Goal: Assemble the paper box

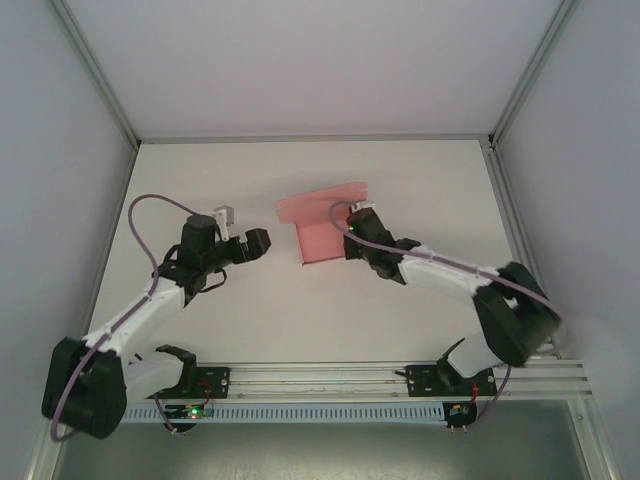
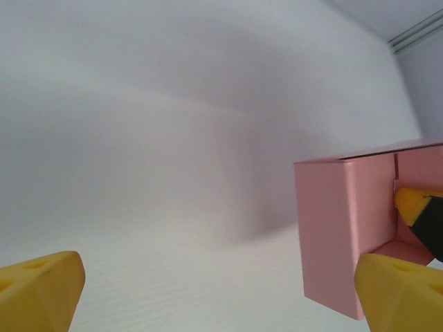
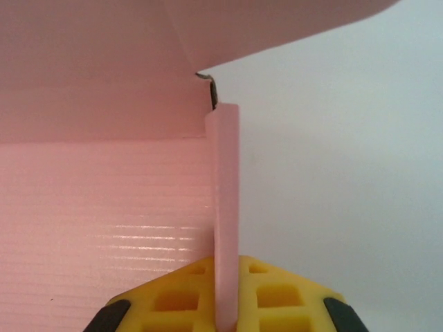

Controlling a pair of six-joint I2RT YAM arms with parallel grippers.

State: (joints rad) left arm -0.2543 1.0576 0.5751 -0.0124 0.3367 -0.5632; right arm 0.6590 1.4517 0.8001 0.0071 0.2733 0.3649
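Observation:
The pink paper box (image 1: 318, 226) stands partly folded near the middle of the table, its lid flap raised toward the back. My right gripper (image 1: 356, 238) is shut on the box's right side wall; in the right wrist view the thin pink wall (image 3: 225, 207) sits pinched between the yellow fingers (image 3: 277, 297). My left gripper (image 1: 258, 243) hangs wide open to the left of the box, apart from it. In the left wrist view the box (image 2: 346, 235) is at the right, with yellow fingertips (image 2: 41, 287) spread at the lower corners.
A small grey-white block (image 1: 225, 214) is mounted on the left arm's wrist. White walls enclose the table on three sides, and a metal rail (image 1: 330, 378) runs along the near edge between the arm bases.

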